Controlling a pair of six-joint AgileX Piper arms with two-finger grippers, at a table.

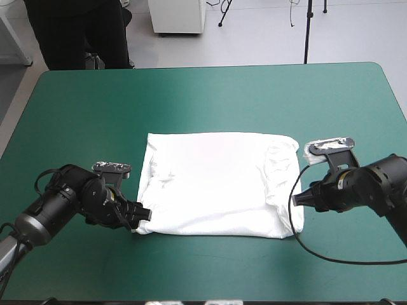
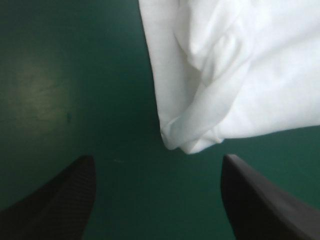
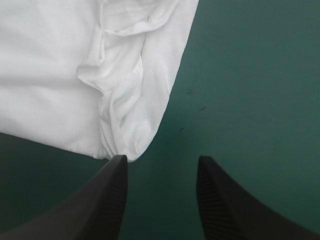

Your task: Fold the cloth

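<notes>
Fingers (image 2: 55, 200) of the left gripper (image 2: 157, 160) stand wide apart and hold nothing, with a layered corner of the T-shirt (image 2: 240, 75) just ahead of the gap. The right gripper (image 3: 161, 159) is also spread and empty; its fingertips are still well above the bundle's other near corner. On the teal-green worktop (image 1: 210, 95), the white T-shirt (image 1: 216, 184) lies a little toward 5 o'clock of the middle. It is a flat, roughly rectangular bundle with no sleeves sticking out. The left gripper (image 1: 141, 219) is at its 8 o'clock corner and the right gripper (image 1: 304, 197) at about 4 o'clock. Stacked layers at both corners suggest the early folds are done. Probably one more fold is left, and neither corner is gripped yet.
</notes>
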